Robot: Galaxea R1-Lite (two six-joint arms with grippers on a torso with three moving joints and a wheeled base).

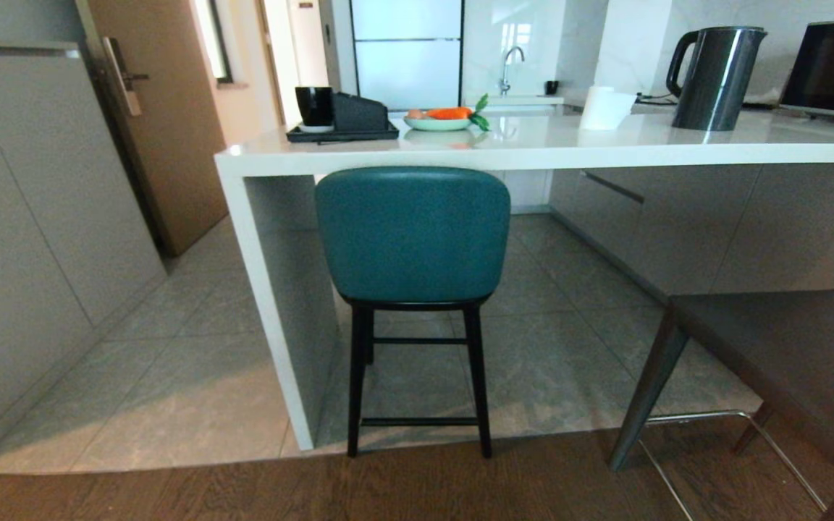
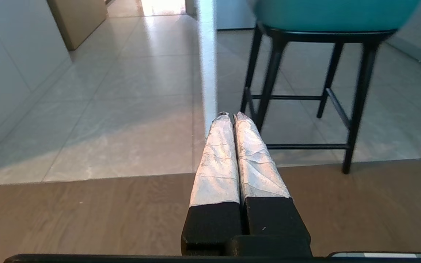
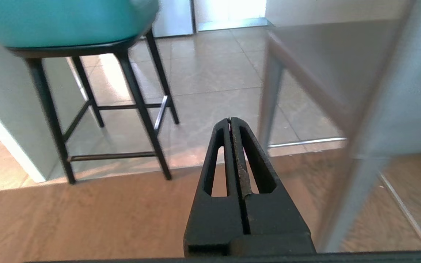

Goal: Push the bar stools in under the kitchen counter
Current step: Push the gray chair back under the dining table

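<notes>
**Stool and Tool Status at the Kitchen Counter**

The teal bar stool [image 1: 413, 235] occupies the centre of the head view. Its rounded back faces the camera and rises just above the front edge of the kitchen counter [image 1: 605, 153]; the thin black legs stand on the grey tiles, the rear pair close to the seam with the wood floor [image 1: 417, 485]. The stool stands just beside the counter's white side panel [image 1: 272, 311], at centre left.

The dark grey bar stool [image 1: 786, 347] fills the lower right of the frame. It stands on the wood floor, apart from the counter, with a thick grey leg and a metal footrest visible.

On the countertop, upper frame: a black tray [image 1: 342, 132] with a black cup [image 1: 313, 107], a plate with a carrot [image 1: 447, 116], a paper roll [image 1: 605, 107] and a dark kettle [image 1: 714, 76].

Left tool [image 2: 231, 116]: the wrapped fingers are pressed together, gripping nothing, above the wood floor. Right tool [image 3: 229, 120]: the black fingers are fully closed, empty, between the two stools.
</notes>
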